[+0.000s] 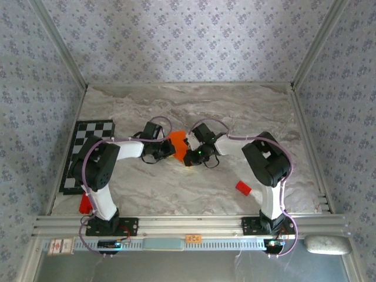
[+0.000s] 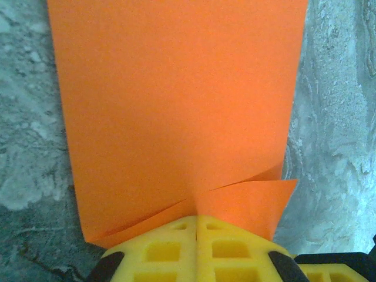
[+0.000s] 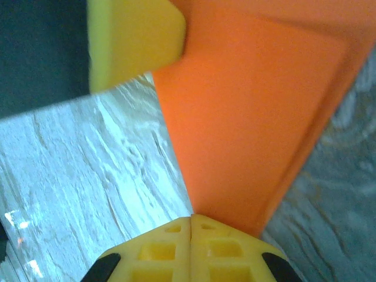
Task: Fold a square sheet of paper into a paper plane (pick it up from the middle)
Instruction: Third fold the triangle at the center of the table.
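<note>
Yellow fingertips of the left gripper (image 2: pixel 197 226) sat pressed together at the bottom of the left wrist view, pinching the near edge of the orange sheet (image 2: pixel 176 106). That view showed two overlapping flaps of the sheet meeting at the seam between the fingers. The top external view was too coarse to show these flaps.

The right gripper (image 3: pixel 191 226) was likewise closed, pinching a pointed corner of the same sheet. The right wrist view showed a fold line running parallel to the sheet's right edge, and a further yellow finger pad (image 3: pixel 132 41) touching the sheet's upper left edge.

The top external view placed the sheet between the two grippers, over the middle of the marbled table (image 1: pixel 235 111). Whether it touched the table could not be determined. That view also showed:
- a checkerboard mat (image 1: pixel 88 147) at the table's left edge, well apart from the sheet
- a small red block (image 1: pixel 243 188) near the right arm
- another red item (image 1: pixel 86 202) beside the left arm's base
</note>
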You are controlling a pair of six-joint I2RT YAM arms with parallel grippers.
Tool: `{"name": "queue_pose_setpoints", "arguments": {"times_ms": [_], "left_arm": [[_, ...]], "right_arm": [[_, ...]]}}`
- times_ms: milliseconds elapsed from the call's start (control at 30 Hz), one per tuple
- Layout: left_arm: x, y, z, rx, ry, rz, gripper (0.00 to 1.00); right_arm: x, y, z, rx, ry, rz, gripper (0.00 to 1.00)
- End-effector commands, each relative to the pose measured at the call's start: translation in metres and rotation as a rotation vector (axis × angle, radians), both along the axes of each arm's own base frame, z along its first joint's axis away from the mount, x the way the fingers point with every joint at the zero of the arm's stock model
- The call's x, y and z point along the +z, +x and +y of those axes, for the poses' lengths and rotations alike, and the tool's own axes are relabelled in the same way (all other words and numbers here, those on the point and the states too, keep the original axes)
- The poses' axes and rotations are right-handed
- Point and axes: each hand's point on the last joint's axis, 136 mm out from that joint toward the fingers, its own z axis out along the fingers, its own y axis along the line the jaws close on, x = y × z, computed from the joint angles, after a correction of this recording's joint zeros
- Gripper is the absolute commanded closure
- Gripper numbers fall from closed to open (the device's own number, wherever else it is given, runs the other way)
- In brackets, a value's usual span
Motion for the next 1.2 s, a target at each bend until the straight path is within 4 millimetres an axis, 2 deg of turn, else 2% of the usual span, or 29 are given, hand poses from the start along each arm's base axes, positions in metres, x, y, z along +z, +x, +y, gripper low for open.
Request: {"name": "queue_pose_setpoints", "arguments": {"times_ms": [0,133,200,233,300,367,467,533,633,767,867,900,933,1000,1167], "left_arm": [[-0.055,-0.025,0.041,0.048,0.205,0.141,1.00],[-0.049,-0.021,0.034,0.031,0.174,0.126,1.00],[-0.039,-0.018,0.025,0.013,0.129,0.110,1.00],[-0.031,-0.016,0.018,0.006,0.094,0.101,1.00],[-0.004,-0.007,0.001,-0.012,0.004,0.061,0.98],[0.026,0.002,-0.008,-0.010,-0.042,0.018,0.94],[0.060,0.014,-0.009,0.024,-0.062,-0.035,0.82],[0.072,0.019,-0.005,0.050,-0.055,-0.056,0.74],[0.085,0.023,0.007,0.109,-0.044,-0.076,0.61],[0.096,0.028,0.040,0.229,-0.032,-0.104,0.48],[0.097,0.025,0.067,0.316,-0.004,-0.114,0.41],[0.095,0.023,0.076,0.345,0.006,-0.110,0.39],[0.093,0.021,0.082,0.366,0.010,-0.106,0.37],[0.089,0.015,0.094,0.403,0.010,-0.093,0.33],[0.085,0.005,0.105,0.428,0.009,-0.080,0.25]], "right_arm": [[-0.020,-0.034,-0.035,-0.007,-0.124,0.120,0.97],[-0.012,-0.032,-0.041,-0.035,-0.111,0.099,0.97],[0.007,-0.023,-0.035,-0.053,-0.059,0.057,0.96],[0.019,-0.018,-0.030,-0.064,-0.024,0.027,0.94],[0.050,-0.002,-0.022,-0.115,0.056,-0.054,0.93],[0.071,0.010,-0.020,-0.162,0.098,-0.103,0.88],[0.087,0.022,-0.020,-0.200,0.127,-0.161,0.81],[0.090,0.026,-0.022,-0.229,0.112,-0.180,0.76],[0.088,0.028,-0.017,-0.227,0.089,-0.193,0.72],[0.073,0.028,-0.003,-0.200,0.028,-0.174,0.70],[0.060,0.032,0.013,-0.182,-0.011,-0.158,0.71],[0.050,0.032,0.015,-0.175,-0.038,-0.145,0.71],[0.054,0.039,0.024,-0.173,-0.039,-0.153,0.71],[0.041,0.042,0.031,-0.159,-0.076,-0.132,0.72],[0.014,0.045,0.027,-0.148,-0.180,-0.103,0.72]]}}
